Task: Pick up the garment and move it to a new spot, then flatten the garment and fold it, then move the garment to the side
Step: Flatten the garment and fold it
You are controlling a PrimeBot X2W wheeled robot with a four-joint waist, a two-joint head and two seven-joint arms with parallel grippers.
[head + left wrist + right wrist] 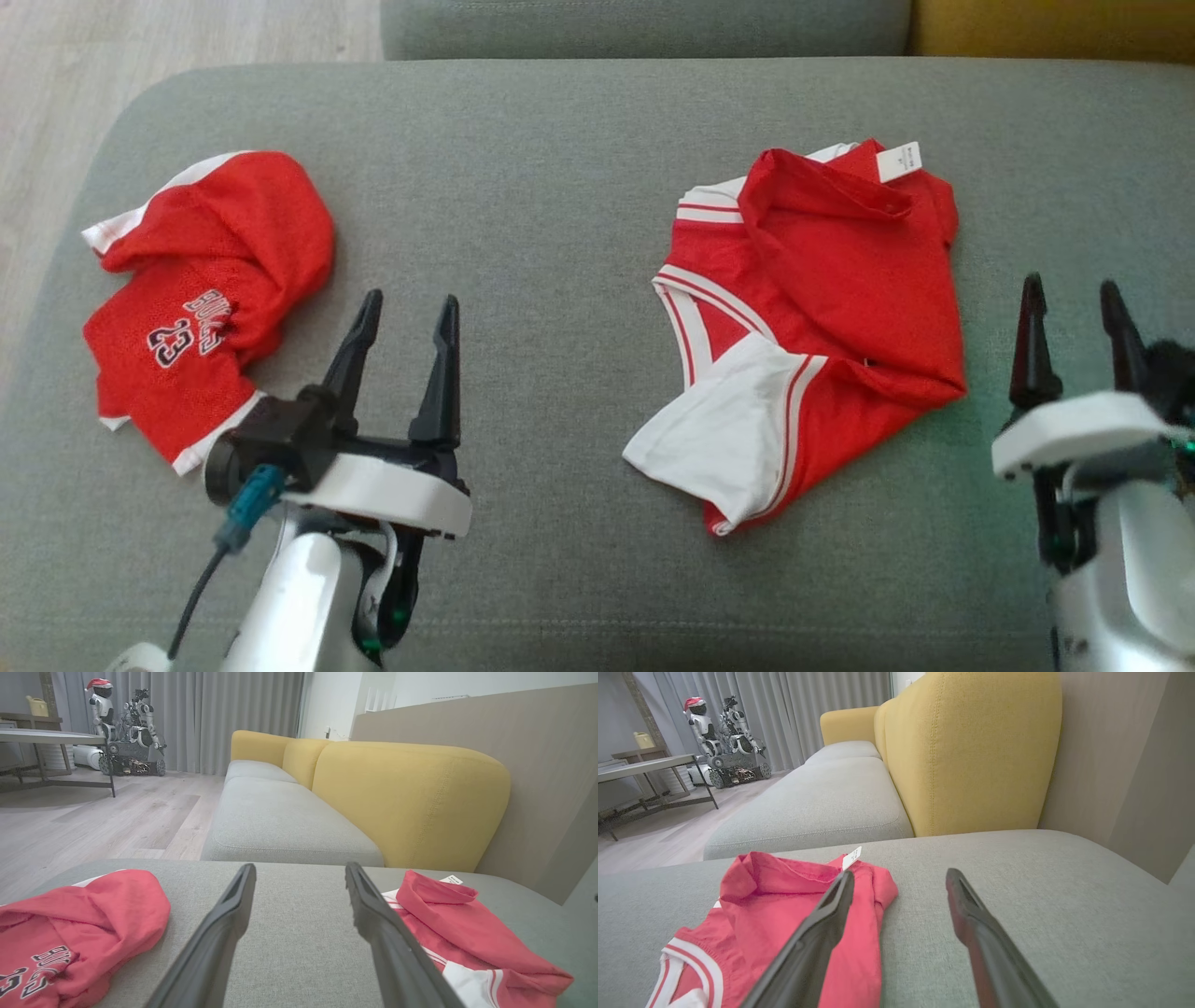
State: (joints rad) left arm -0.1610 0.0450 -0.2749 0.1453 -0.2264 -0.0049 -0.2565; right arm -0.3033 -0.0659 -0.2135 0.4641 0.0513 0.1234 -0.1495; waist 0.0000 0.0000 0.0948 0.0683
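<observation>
**Left claw [412,299] and right claw [1070,282] wide open, empty**

We see the rumpled red-and-white shirt [822,308] on the grey cushion [560,187] between them, nearer the right claw; a second red jersey [215,280] lies beside the left. We should pinch the shirt's upper corners, not the bunched middle, and lift evenly.

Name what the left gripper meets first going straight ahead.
Likely free: the open left gripper points over bare grey fabric cushion, between the crumpled red jersey and red-white garment; depth unclear.
</observation>
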